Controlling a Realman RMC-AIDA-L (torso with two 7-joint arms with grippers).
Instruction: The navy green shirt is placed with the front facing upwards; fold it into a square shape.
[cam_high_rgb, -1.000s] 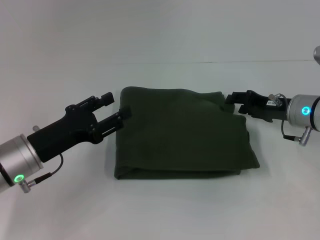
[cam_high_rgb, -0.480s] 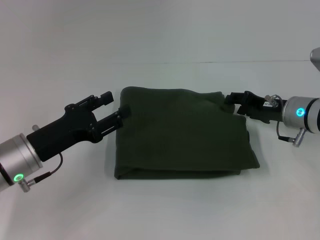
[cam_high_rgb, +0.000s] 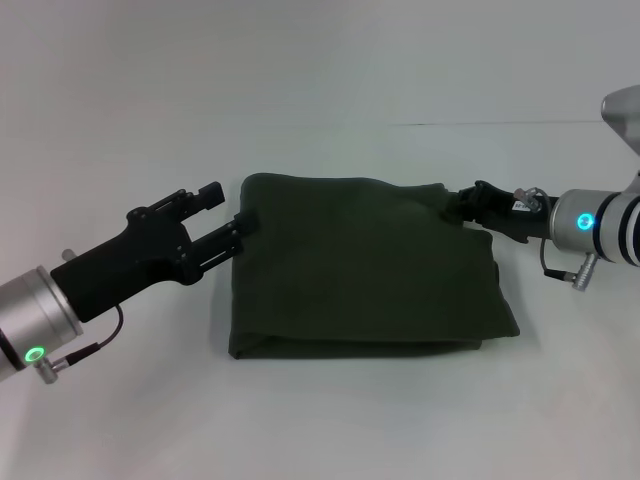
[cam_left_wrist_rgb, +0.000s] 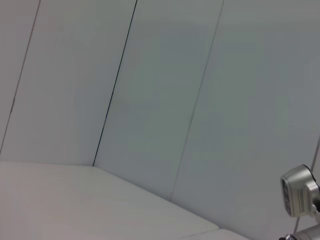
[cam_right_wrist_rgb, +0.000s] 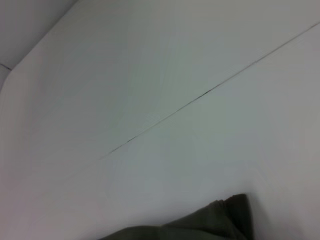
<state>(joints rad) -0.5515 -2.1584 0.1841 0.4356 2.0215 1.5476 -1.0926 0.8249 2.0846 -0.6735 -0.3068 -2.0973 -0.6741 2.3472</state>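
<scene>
Folded navy green shirt (cam_high_rgb: 365, 265) on white tabletop (cam_high_rgb: 330, 420), left claw (cam_high_rgb: 228, 215) w/ fingers apart at its left edge, right claw (cam_high_rgb: 462, 203) at far-right corner, grip state can't tell.

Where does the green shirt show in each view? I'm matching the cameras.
Head view: navy green shirt folded at centre, between both grippers.
Left wrist view: not in it.
Right wrist view: one corner at the bottom edge.
Shared landmark: the white table.
</scene>
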